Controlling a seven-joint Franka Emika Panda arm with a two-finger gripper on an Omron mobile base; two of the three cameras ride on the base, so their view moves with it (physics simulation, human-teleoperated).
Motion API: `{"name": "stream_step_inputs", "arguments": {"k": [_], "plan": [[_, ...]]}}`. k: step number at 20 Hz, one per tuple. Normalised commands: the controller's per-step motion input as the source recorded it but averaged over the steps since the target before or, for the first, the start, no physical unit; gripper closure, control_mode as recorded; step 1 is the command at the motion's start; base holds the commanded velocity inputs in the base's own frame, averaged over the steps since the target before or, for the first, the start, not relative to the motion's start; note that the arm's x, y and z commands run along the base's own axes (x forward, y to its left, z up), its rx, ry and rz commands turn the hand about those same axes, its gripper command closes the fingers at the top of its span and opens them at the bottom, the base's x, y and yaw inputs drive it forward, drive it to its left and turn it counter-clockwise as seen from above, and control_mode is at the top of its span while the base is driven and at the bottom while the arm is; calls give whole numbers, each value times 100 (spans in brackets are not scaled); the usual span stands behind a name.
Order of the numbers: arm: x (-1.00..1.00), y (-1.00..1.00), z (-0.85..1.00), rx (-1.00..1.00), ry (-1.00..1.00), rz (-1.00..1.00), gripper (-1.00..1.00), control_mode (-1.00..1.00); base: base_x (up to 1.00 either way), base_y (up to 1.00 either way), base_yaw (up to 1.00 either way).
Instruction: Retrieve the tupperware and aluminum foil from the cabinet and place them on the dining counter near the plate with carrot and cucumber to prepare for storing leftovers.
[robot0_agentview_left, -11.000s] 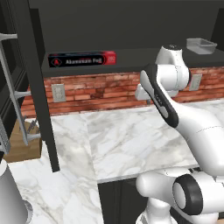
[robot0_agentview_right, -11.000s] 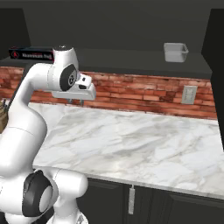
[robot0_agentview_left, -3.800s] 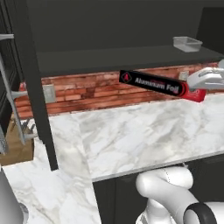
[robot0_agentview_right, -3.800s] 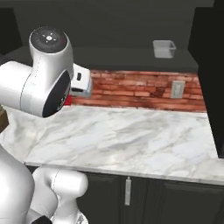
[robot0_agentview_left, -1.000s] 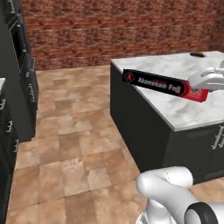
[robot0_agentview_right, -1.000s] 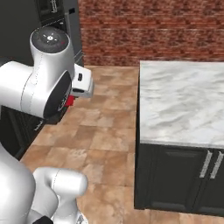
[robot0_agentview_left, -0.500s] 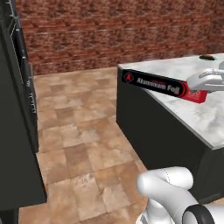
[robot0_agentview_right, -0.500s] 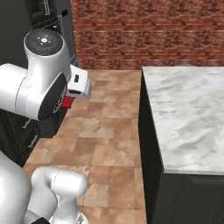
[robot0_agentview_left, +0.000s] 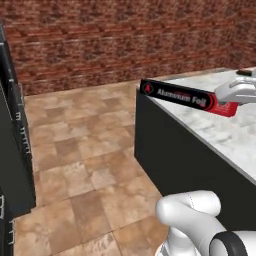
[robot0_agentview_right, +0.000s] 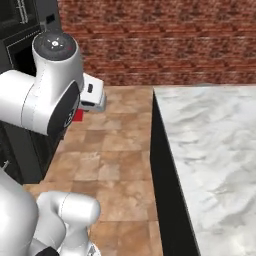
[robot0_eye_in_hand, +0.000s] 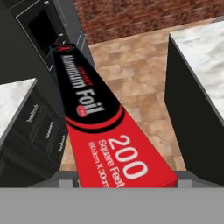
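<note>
The claw (robot0_agentview_left: 224, 101) is clamped on the red end of the aluminum foil (robot0_agentview_left: 182, 97), carrying the long box level in the air over the floor short of the dining bench (robot0_agentview_left: 227, 132), so by my reckoning this is the carry-over step with the set-down to come. Next it needs to bring the box in over the marble and lower it near the plate, but I can't make out the plate, carrot or cucumber from here, only a dark sliver at the far right edge. The claw's fingertips are hidden behind the box in the hand view (robot0_eye_in_hand: 113, 144), and the tupperware is nowhere I can point to.
</note>
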Motion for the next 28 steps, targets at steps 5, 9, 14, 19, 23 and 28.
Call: {"name": "stream_step_inputs", "arguments": {"k": [5,9,14,19,23,28], "plan": [[0,0,0,0,0,0,100,100,100,68,-19],[0,0,0,0,0,0,100,100,100,71,-19],[0,0,0,0,0,0,100,100,100,68,-18],[0,0,0,0,0,0,100,100,100,61,-23],[0,0,0,0,0,0,100,100,100,61,-28],[0,0,0,0,0,0,100,100,100,68,-29]]}}
